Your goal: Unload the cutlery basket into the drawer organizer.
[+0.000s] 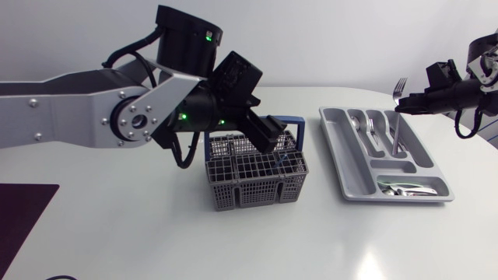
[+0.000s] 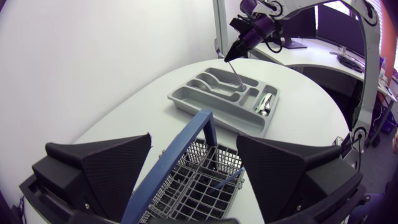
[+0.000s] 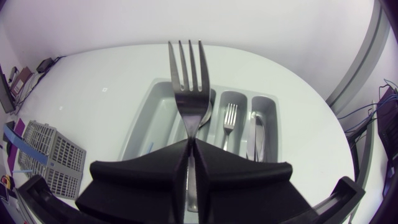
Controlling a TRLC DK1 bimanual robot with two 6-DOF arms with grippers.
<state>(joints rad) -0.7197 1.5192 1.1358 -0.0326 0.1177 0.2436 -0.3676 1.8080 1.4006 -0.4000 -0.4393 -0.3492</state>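
Right wrist view shows our right gripper (image 3: 191,146) clamped on the handle of a fork (image 3: 188,81), tines up, so the handle end can drop lengthwise into a slot. Beneath it lies the drawer organizer (image 3: 140,127); one stowed fork (image 3: 230,117) rests in a middle long compartment, which we judge the target. Farther off, our left gripper (image 2: 194,138) hangs open over the cutlery basket (image 2: 199,180), fingers clear of its blue handle (image 2: 177,158), placed for the next pick.

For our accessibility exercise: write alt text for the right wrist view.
The right gripper is shut on a fork, tines pointing away, above a grey drawer organizer that holds another fork. The cutlery basket stands farther off.
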